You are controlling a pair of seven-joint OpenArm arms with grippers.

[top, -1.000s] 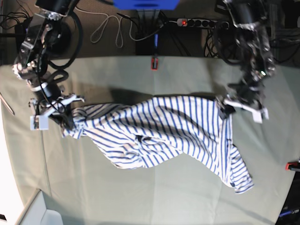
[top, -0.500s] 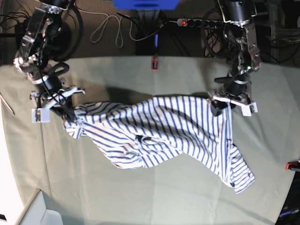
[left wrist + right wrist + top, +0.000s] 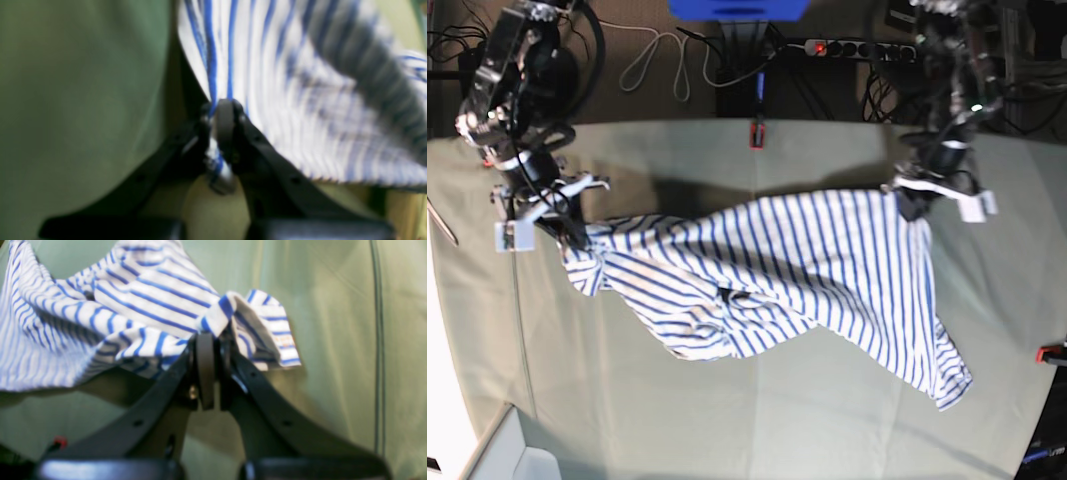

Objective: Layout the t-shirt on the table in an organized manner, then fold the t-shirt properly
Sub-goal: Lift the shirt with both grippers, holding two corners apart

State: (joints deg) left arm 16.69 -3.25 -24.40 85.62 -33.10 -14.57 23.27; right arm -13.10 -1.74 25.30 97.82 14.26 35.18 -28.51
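A: Striped t-shirt [image 3: 797,280] strung out across the table [image 3: 727,420], held at two ends?

B: Held at both. Left claw [image 3: 914,200] clamped on an upper edge of the cloth, at the right of the base view. Seen from the left wrist, fingers [image 3: 224,126] pressed together with a bunched pinch of blue-striped fabric [image 3: 283,83] between them, grey-green table cloth [image 3: 83,100] blurred behind.

A: And the other end?

B: Right claw [image 3: 567,225] closed on the opposite end, at the left of the base view. From the right wrist, fingers [image 3: 205,370] shut tight on a folded edge of the shirt [image 3: 133,313], fabric bulging to either side above the pale table [image 3: 333,323].

A: Flat or crumpled?

B: Not flat. Stretched between the two grips along the top, sagging and creased through the middle. Lower right corner trailing down toward the near edge of the table. Dark shadow on the table behind the top edge. Whether front or back faces up: cannot tell.

A: Anything else around?

B: Red clamp [image 3: 756,134] at the far edge of the table, another red clamp [image 3: 1053,353] at the right edge. White cable [image 3: 659,58] and a power strip [image 3: 852,47] on the floor beyond the table.
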